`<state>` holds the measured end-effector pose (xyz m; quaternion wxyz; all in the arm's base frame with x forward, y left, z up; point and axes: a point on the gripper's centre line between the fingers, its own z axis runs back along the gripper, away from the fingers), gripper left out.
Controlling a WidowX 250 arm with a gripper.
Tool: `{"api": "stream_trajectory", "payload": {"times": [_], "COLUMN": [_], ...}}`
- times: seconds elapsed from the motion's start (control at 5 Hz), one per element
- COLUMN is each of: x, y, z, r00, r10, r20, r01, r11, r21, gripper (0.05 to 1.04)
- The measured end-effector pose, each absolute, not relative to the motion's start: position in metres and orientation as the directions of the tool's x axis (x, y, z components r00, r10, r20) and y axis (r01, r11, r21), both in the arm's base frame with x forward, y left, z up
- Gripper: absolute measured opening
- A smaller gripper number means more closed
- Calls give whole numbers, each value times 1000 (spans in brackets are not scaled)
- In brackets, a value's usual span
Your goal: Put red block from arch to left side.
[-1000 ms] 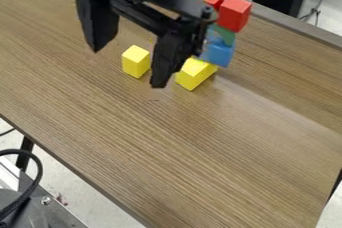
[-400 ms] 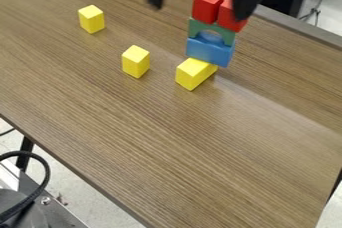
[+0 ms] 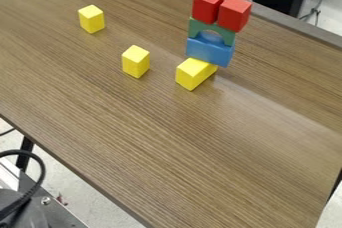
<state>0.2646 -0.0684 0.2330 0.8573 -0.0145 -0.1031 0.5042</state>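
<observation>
You have a brown wood-grain table (image 3: 167, 137) under everything, giving the stack its flat footing. Taking a grip centred over the red pair as your reference, the blue block with a curved top (image 3: 209, 53) would sit second lowest under it, bearing the green arch-shaped block (image 3: 226, 33). Their curves seem to meet in a rounded opening, so the arch likely bears on its two feet.

Directly beneath that grip, your task's red stock stands on the arch: a red rectangular block on the left (image 3: 206, 8) and a red rectangular block on the right (image 3: 234, 15), side by side, perhaps one over each foot for balance. You cannot tell which one is meant; the left one looks easier to take leftward, though its neighbour could get nudged.

Below the grip point, a yellow oblong block (image 3: 189, 76) lies at the blue block's base, propping it. Left of there stand a small yellow block (image 3: 135, 62) and, farther out, another small yellow block (image 3: 91, 19).

Whether your gripper is spread or pressed together, you cannot tell.
</observation>
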Motion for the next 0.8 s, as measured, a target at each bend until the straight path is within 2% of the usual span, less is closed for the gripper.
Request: {"api": "stream_trajectory", "payload": {"times": [0.2, 0.4, 0.8], "x": [287, 305, 335], "y": [-54, -42, -20], "z": [226, 219, 204], "r00": [302, 181, 86], "r10": [949, 981, 991], "r20": [96, 71, 104], "r01": [-931, -966, -985], "r11": [315, 191, 100], "r21": [-183, -173, -142], "gripper": [1000, 1000, 1000]}}
